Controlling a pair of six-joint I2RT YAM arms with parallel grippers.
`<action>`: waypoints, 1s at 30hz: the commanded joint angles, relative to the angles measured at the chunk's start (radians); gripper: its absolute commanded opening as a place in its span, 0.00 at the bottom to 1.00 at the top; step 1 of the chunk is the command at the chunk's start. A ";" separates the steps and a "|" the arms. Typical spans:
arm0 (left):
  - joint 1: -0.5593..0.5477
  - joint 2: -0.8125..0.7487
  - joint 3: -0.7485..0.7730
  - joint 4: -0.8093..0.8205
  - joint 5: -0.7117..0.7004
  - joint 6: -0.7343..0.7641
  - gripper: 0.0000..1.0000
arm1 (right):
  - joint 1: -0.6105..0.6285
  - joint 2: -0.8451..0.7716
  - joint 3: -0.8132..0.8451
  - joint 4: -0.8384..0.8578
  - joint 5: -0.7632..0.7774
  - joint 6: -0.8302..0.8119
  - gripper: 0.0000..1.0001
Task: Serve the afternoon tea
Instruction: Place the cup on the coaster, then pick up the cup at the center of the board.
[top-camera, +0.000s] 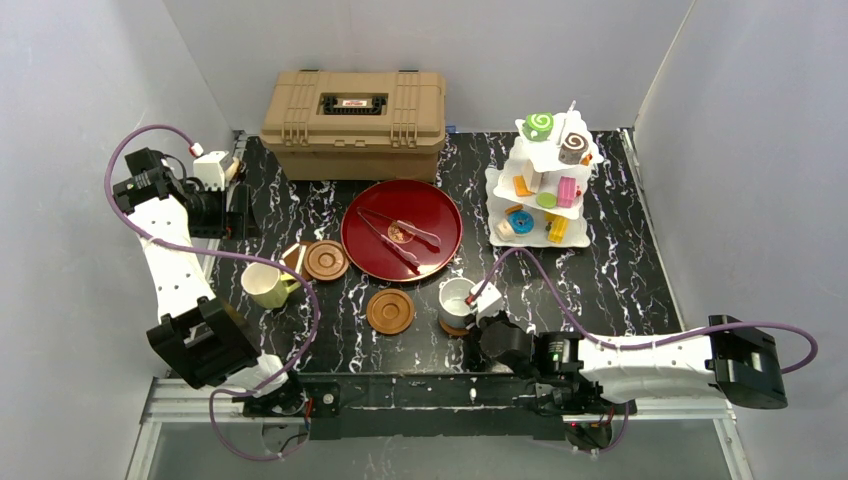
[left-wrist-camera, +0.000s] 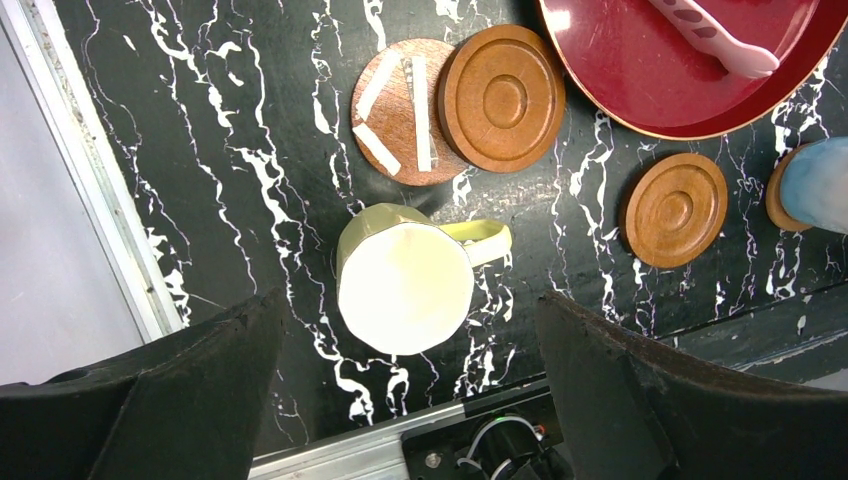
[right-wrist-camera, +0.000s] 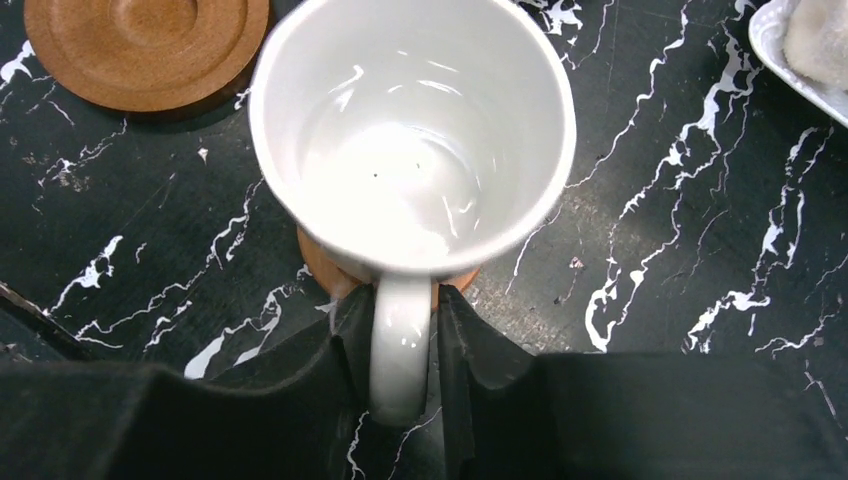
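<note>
The right claw (right-wrist-camera: 405, 330) is narrowed around the handle of the white mug (right-wrist-camera: 410, 130), one finger on each side of it, low over the tabletop (top-camera: 620, 270). This mug stands with its mouth up and nothing inside, on a brown coaster (right-wrist-camera: 318, 262) that shows only as a sliver under its near edge. In the overhead view it sits just in front of the red plate (top-camera: 430, 205), toward the right arm.

The left claw (left-wrist-camera: 410, 400) hangs wide, holding nothing, with the pale yellow mug (left-wrist-camera: 405, 290) below and between its two dark fingers (left-wrist-camera: 180, 400). That mug stands on the tabletop on the left side, its handle pointing toward the middle, not touching any coaster.

Just beyond the yellow mug lie two coasters: a grooved one (left-wrist-camera: 503, 97) overlapping another one (left-wrist-camera: 395, 120) that carries strips of pale tape. A fourth coaster (top-camera: 390, 311) lies alone between the two mugs, near the front of the plate.

Tongs (top-camera: 392, 245) lie on the red plate. Behind it, against the back wall, is a tan toolbox (top-camera: 352, 122), lid shut. On the right a white tiered stand (top-camera: 535, 241) carries the toy pastries: a green swirl roll (top-camera: 539, 124) and a brown one (top-camera: 572, 147) on top, a pink cake piece (top-camera: 568, 190) in the middle, a blue donut (top-camera: 519, 221) at the bottom.
</note>
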 joint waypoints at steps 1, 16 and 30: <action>0.004 -0.004 0.020 -0.033 0.005 0.011 0.93 | 0.006 -0.018 0.004 0.046 0.024 0.017 0.53; 0.007 0.045 0.152 -0.134 0.062 -0.004 0.95 | 0.041 0.029 0.358 -0.046 0.067 -0.207 0.98; 0.010 0.145 0.238 -0.133 -0.021 -0.050 0.96 | -0.305 0.852 1.123 0.028 -1.156 -0.396 0.94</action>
